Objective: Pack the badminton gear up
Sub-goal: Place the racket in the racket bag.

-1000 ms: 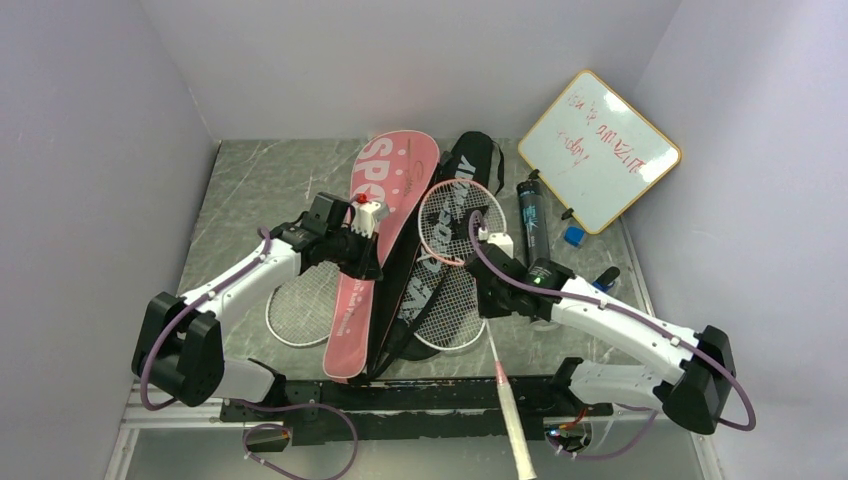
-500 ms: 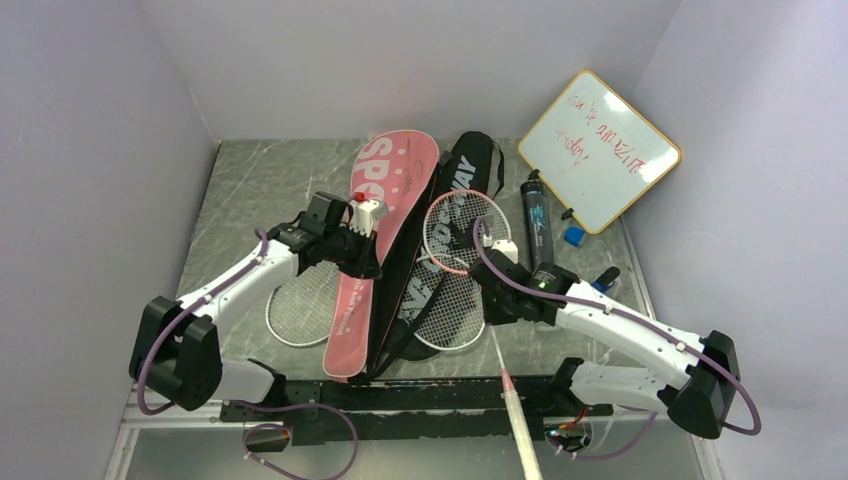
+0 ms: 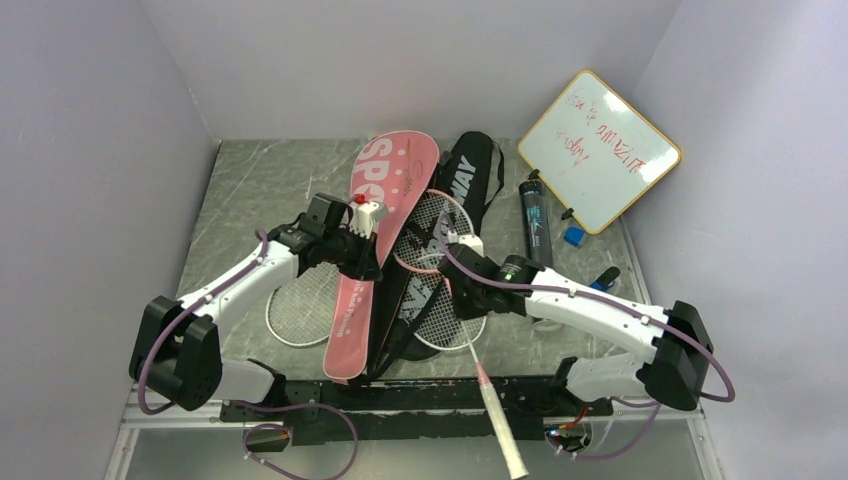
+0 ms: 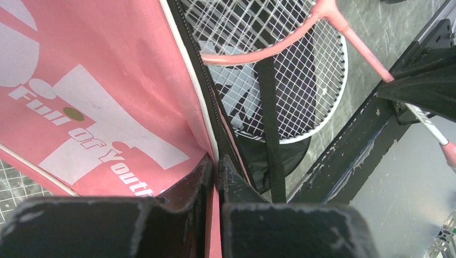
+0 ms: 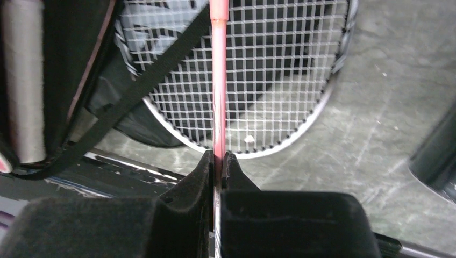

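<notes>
The left end effector [image 4: 216, 167] was clenched on the edge of the pink cover [image 3: 388, 190]. The right end effector [image 5: 218, 161] gripped the shaft of the pink-framed racket [image 5: 218, 80], whose head lay over the black cover [image 3: 472, 165] at mid-surface.

Left arm reaches forward, elbow bent, end effector [image 4: 216, 160] clamped tight on the pink cover [image 4: 97, 97] edge. Right arm stretches left toward that cover, end effector [image 5: 218, 157] pinching the pink racket [image 5: 218, 80] shaft.
</notes>
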Robot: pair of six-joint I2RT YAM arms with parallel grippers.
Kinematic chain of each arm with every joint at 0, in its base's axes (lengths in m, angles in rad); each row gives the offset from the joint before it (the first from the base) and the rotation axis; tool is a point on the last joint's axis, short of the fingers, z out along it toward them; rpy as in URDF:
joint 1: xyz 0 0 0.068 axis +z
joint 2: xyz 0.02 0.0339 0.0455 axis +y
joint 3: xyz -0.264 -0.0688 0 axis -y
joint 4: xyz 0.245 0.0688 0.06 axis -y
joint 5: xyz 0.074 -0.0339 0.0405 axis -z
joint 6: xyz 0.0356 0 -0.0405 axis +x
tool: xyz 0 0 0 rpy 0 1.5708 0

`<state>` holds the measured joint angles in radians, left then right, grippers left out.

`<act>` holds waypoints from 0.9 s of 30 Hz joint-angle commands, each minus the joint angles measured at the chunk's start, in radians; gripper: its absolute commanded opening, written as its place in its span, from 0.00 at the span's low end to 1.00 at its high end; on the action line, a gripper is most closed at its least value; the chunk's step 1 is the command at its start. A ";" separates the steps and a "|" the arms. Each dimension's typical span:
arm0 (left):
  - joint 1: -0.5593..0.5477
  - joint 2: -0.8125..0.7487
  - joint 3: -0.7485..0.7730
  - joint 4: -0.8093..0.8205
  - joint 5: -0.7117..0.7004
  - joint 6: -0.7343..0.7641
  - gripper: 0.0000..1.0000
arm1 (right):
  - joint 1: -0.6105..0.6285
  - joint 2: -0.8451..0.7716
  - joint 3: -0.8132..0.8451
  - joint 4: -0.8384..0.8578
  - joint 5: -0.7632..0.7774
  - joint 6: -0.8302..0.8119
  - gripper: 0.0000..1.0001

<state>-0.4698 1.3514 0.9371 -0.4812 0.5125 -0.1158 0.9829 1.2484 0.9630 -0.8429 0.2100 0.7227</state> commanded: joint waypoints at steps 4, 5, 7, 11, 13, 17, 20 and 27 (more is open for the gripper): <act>0.000 -0.025 0.005 0.039 0.062 0.034 0.09 | 0.011 0.100 0.125 0.166 -0.013 -0.041 0.00; 0.000 -0.025 0.005 0.039 0.064 0.033 0.09 | 0.011 0.122 0.139 0.175 0.000 -0.043 0.00; 0.000 -0.022 0.005 0.041 0.068 0.033 0.09 | 0.011 0.170 0.168 0.189 0.033 -0.042 0.00; 0.001 -0.017 0.004 0.040 0.077 0.036 0.09 | 0.009 0.263 0.204 0.259 0.075 -0.043 0.00; 0.000 -0.015 0.005 0.041 0.082 0.036 0.09 | 0.008 0.302 0.217 0.317 0.089 -0.041 0.00; 0.000 -0.016 0.002 0.043 0.089 0.038 0.09 | 0.001 0.383 0.253 0.401 0.134 -0.015 0.00; 0.000 -0.016 -0.001 0.041 0.095 0.039 0.09 | -0.021 0.442 0.281 0.475 0.134 0.009 0.00; 0.000 -0.007 -0.003 0.039 0.099 0.042 0.08 | -0.134 0.554 0.305 0.703 0.057 0.076 0.00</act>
<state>-0.4698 1.3518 0.9356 -0.4759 0.5549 -0.1078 0.9257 1.7718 1.2110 -0.3866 0.2966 0.7380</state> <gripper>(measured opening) 0.096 0.034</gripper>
